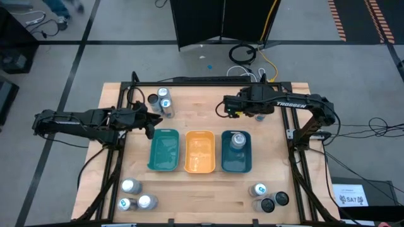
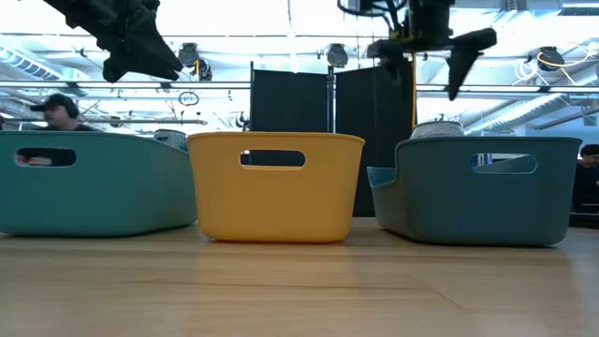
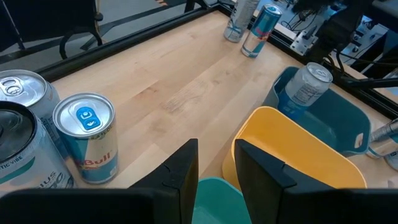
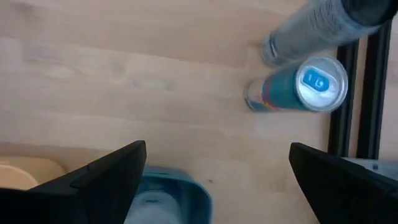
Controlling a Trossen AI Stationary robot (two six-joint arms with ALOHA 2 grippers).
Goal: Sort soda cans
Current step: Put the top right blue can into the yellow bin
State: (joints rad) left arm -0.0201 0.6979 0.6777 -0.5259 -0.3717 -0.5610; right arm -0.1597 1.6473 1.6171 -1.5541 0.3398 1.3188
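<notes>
Right pincer (image 1: 231, 108) open above table | left pincer (image 1: 151, 126) narrow gap

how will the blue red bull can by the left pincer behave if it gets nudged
The blue can stands upright, tall and narrow, so a high nudge would probably tip it. Once down, its round body would likely roll across the bare wood table. Its smooth metal side looks slippery, so the left pincer should probably squeeze it mid-body.
</notes>
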